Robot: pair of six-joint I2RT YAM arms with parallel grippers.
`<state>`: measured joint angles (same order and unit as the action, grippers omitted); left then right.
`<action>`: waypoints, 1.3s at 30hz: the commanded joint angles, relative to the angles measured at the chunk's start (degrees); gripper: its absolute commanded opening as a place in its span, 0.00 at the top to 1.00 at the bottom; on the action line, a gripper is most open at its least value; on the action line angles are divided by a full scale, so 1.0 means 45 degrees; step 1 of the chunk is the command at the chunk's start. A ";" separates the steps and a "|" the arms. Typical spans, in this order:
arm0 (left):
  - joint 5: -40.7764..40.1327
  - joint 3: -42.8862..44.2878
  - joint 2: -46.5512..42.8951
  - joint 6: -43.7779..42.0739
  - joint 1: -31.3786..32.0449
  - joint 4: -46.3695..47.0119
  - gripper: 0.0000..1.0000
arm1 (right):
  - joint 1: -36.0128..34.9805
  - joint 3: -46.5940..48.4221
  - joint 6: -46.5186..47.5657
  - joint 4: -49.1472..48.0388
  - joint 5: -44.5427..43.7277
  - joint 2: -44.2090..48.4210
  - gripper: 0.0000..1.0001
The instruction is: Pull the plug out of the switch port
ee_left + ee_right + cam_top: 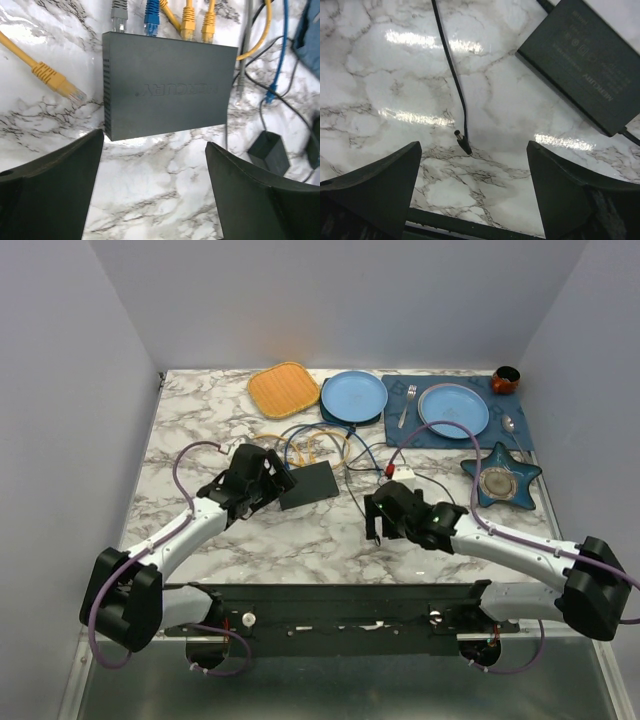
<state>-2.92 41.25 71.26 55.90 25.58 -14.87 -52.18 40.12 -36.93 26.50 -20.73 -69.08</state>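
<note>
The switch [308,483] lies flat near the middle of the marble counter [200,420], with its row of ports on the far long edge. In the left wrist view a grey cable [119,17], a blue cable [151,20] and two yellow cables [188,22] run into that edge side by side. Another yellow cable end [60,82] lies loose on the counter just left of the switch, touching nothing. The left tool [154,142] hangs just short of the switch's near edge, its fingers [55,185] spread wide to either side and holding nothing. The right tool [472,150] is likewise wide open and empty, low over bare marble to the right of the switch. Between its fingers [370,195] a small black round plug [463,142] lies on the counter at the end of a thin black cord [447,55], apart from both fingers and well clear of the switch, and the power brick shows at the upper right of that view. A small black power brick [270,150] sits on the counter to the right of the switch, among loose cords. Along the far side of the counter stand an orange mat [284,389], a blue plate [354,395], and a blue placemat [520,425] carrying a second plate [454,410]. A star-shaped dish [500,480] lies nearer on the right.
</note>
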 commanded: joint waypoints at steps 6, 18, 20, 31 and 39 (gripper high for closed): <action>0.0353 -0.1079 -0.1109 0.0546 -0.0002 -0.0016 0.01 | 0.1785 0.1574 -0.0544 0.1340 -0.1803 -0.0293 0.00; 0.1000 -0.2565 -0.2417 0.0566 0.0018 0.0415 0.01 | 0.3119 0.4381 0.1272 0.0614 -0.2324 -0.4860 0.00; 0.1020 -0.2683 -0.2593 0.0547 0.0018 0.0317 0.01 | 0.3295 0.4755 0.1390 0.1002 -0.2405 -0.5876 0.00; 0.1039 -0.3094 -0.3395 0.0566 0.0018 0.0005 0.03 | 0.4077 0.3039 0.0396 0.1473 -0.1624 -0.5549 0.02; 0.0746 -0.2666 -0.3434 0.0567 -0.0099 -0.0424 0.03 | 0.4682 0.2003 -0.0075 0.2078 -0.0958 -0.3636 0.18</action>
<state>0.67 27.70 56.51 58.37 25.58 -14.79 -32.45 50.37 -35.16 31.55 -26.02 -89.49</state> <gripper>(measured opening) 0.972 0.876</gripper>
